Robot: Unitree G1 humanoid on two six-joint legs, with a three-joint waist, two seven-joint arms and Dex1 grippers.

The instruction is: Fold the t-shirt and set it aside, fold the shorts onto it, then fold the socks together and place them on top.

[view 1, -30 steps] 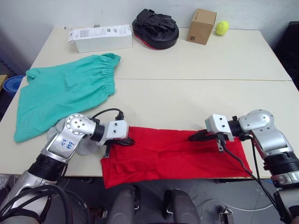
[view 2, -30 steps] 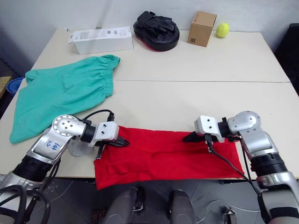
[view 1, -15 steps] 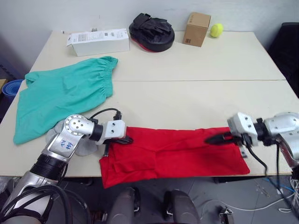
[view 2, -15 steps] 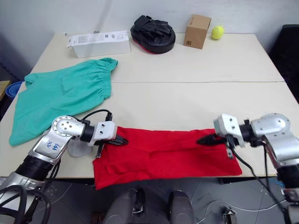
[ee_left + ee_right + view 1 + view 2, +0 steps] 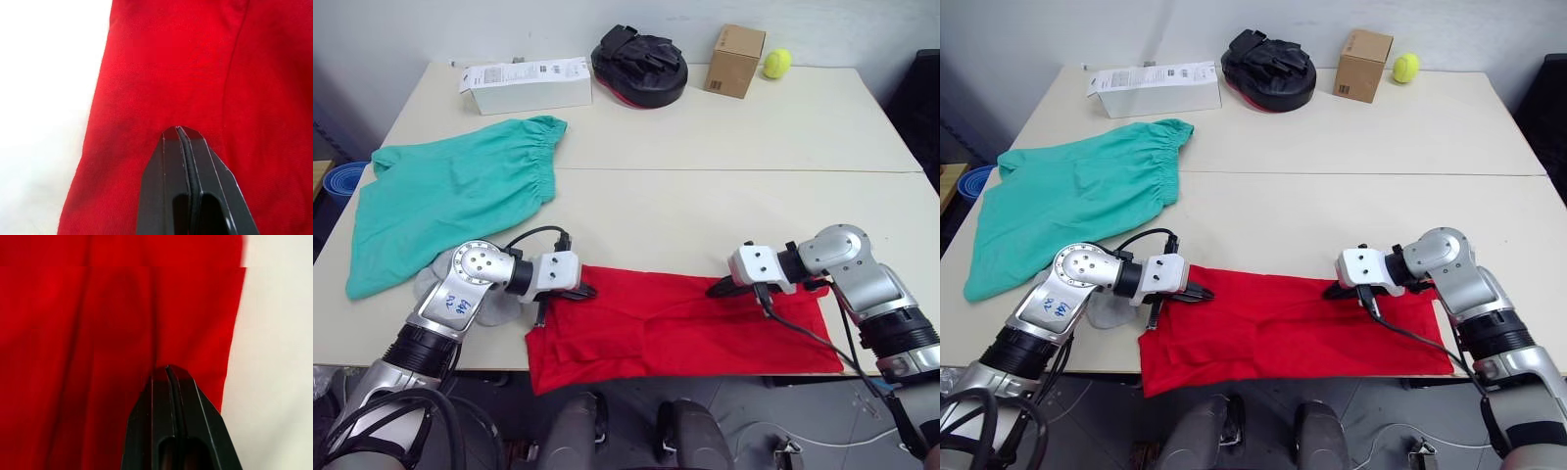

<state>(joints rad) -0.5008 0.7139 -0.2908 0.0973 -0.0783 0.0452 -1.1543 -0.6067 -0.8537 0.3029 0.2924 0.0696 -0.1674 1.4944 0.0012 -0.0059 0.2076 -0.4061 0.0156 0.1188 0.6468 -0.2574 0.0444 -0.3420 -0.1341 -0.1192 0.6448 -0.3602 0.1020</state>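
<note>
The red t-shirt [image 5: 675, 328] lies as a long flat strip along the table's front edge. My left gripper [image 5: 583, 291] rests on its upper left corner, fingers shut flat together [image 5: 180, 130] with no cloth seen between them. On the shirt's upper edge right of the middle, my right gripper [image 5: 716, 290] is also shut [image 5: 167, 367] and lies on the fabric. The teal-green shorts [image 5: 450, 201] lie spread at the left of the table. A light grey sock [image 5: 1107, 315] peeks out from under my left forearm; the rest of the socks is hidden.
Along the table's back edge stand a white carton [image 5: 524, 83], a black bag [image 5: 638, 64], a cardboard box [image 5: 735, 59] and a tennis ball [image 5: 777, 63]. A blue object [image 5: 335, 181] sits off the table's left side. The shirt's lower hem hangs over the front edge.
My right gripper swept out to the right across the shirt, then came back to the left. The left gripper stayed put. The head camera shifted slightly.
</note>
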